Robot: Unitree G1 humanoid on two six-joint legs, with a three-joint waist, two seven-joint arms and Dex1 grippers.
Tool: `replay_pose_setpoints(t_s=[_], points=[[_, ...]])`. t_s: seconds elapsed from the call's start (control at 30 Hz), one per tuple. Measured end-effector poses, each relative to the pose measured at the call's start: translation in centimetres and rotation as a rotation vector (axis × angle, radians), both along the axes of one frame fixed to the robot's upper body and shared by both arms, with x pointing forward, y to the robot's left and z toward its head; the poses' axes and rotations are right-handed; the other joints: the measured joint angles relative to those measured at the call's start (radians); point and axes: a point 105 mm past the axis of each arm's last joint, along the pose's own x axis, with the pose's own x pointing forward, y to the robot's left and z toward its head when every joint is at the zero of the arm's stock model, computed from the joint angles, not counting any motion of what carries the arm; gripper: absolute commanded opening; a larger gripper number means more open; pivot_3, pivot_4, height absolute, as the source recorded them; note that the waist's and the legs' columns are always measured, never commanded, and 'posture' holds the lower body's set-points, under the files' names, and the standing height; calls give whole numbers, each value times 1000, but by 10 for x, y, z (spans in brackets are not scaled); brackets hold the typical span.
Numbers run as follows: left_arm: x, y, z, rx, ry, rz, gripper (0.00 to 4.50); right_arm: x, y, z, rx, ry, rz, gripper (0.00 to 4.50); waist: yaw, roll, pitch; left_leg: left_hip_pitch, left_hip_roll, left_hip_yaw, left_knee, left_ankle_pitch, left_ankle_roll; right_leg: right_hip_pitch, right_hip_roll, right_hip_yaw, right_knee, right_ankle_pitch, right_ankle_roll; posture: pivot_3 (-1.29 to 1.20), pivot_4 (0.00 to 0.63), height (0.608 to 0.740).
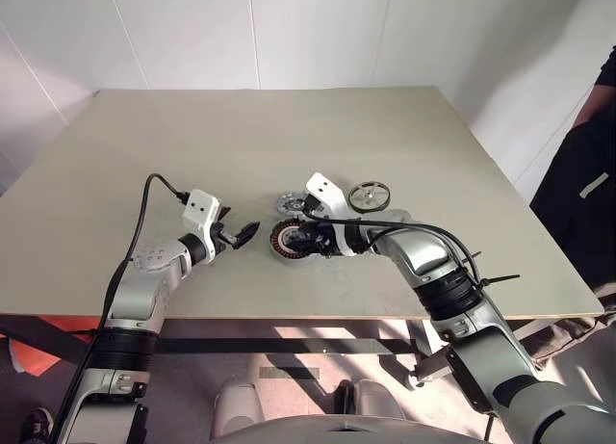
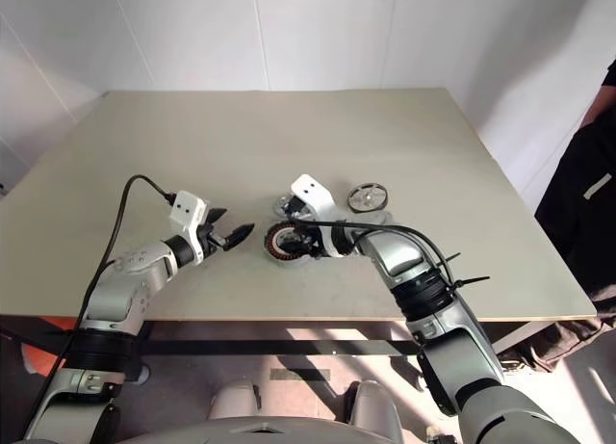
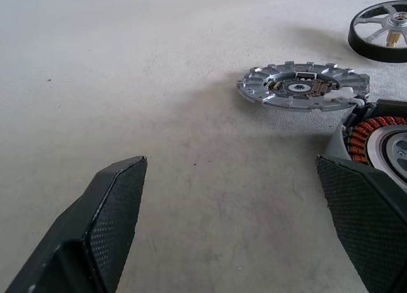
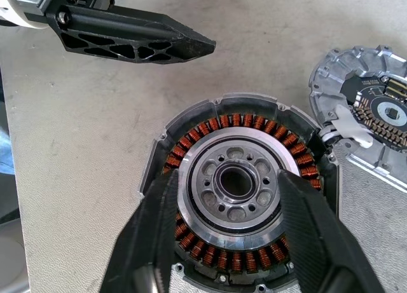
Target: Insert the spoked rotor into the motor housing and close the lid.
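Observation:
The motor housing (image 4: 236, 122), a dark-rimmed disc with copper-red windings and a silver hub, lies on the table near its front middle. My right gripper (image 4: 227, 182) hangs just over it, open, with one finger on either side of the hub and over the windings. The lid (image 3: 302, 86), a grey ribbed disc, lies flat right behind the housing. The spoked rotor (image 1: 370, 195), a black ring with pale spokes, rests further back and to the right. My left gripper (image 1: 241, 234) is open and empty, low over the table just left of the housing.
The beige table (image 1: 192, 145) stretches wide to the left and back of the parts. Its front edge runs close under my arms. A person in dark clothes (image 1: 587, 174) stands at the right side, beyond the table's edge.

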Motion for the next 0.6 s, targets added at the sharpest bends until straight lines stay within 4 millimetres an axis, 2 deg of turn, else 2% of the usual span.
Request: replay_pose_setpoints(t_s=[0.13,0.23,0.47,0.5,0.6], points=[[0,0,0,0,-1,2,4500,1,1,4,14,-1,4,3375,0,0,0,0,0,0,0,0,0,0,0,0,0,0,0,0,0,740],[0,0,0,0,-1,2,4500,3,1,9,33,-10,-3,2755,0,0,0,0,0,0,0,0,0,0,0,0,0,0,0,0,0,740],[0,0,0,1,-2,2,4500,7,-1,8,36,-5,-21,283,0,0,0,0,0,0,0,0,0,0,0,0,0,0,0,0,0,740],[0,0,0,1,-4,2,4500,7,-1,8,36,-5,-21,41,0,0,0,0,0,0,0,0,0,0,0,0,0,0,0,0,0,740],[0,0,0,2,-6,2,4500,6,-1,8,38,0,-13,41,0,0,0,0,0,0,0,0,0,0,0,0,0,0,0,0,0,740]])
